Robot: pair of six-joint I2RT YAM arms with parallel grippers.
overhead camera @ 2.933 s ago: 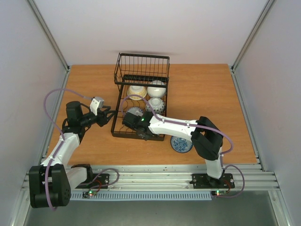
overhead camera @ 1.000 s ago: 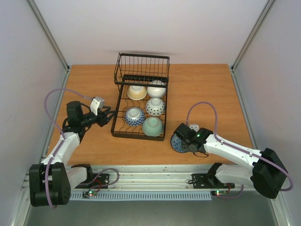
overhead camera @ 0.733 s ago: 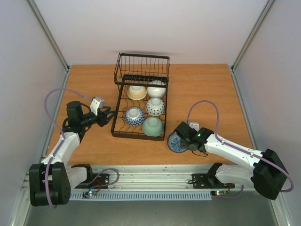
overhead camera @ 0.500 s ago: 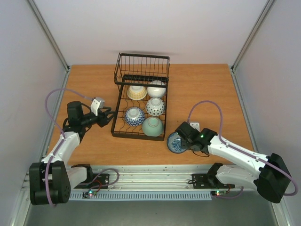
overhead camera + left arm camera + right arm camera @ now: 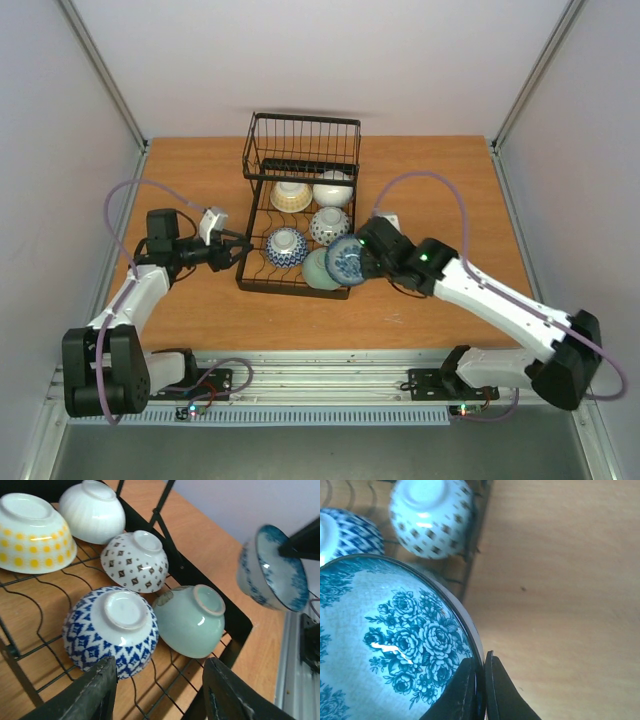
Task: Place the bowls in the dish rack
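The black wire dish rack (image 5: pixel 256 214) stands mid-table with several bowls upside down in it: yellow-dotted cream (image 5: pixel 35 532), white (image 5: pixel 93 511), brown-patterned (image 5: pixel 135 560), blue-and-white (image 5: pixel 111 627) and pale green (image 5: pixel 192 620). My right gripper (image 5: pixel 366 258) is shut on the rim of a blue floral bowl (image 5: pixel 347 259), which hangs tilted on edge above the rack's near right corner, beside the pale green bowl (image 5: pixel 318 270). In the right wrist view the fingers (image 5: pixel 496 692) pinch that bowl (image 5: pixel 385 645) by its dark rim. My left gripper (image 5: pixel 232 250) stands open at the rack's left side, nothing between its fingers (image 5: pixel 95 692).
The rack's taller basket section (image 5: pixel 303 145) is at the far end. Bare wooden table (image 5: pixel 440 190) lies right of the rack and in front of it. Grey walls close the table in on both sides, and a metal rail (image 5: pixel 330 380) runs along the near edge.
My right gripper shut on the blue floral bowl on the table right of the rack's front, then lifted it and carried it left to the rack's near right corner. The left arm barely shifted.
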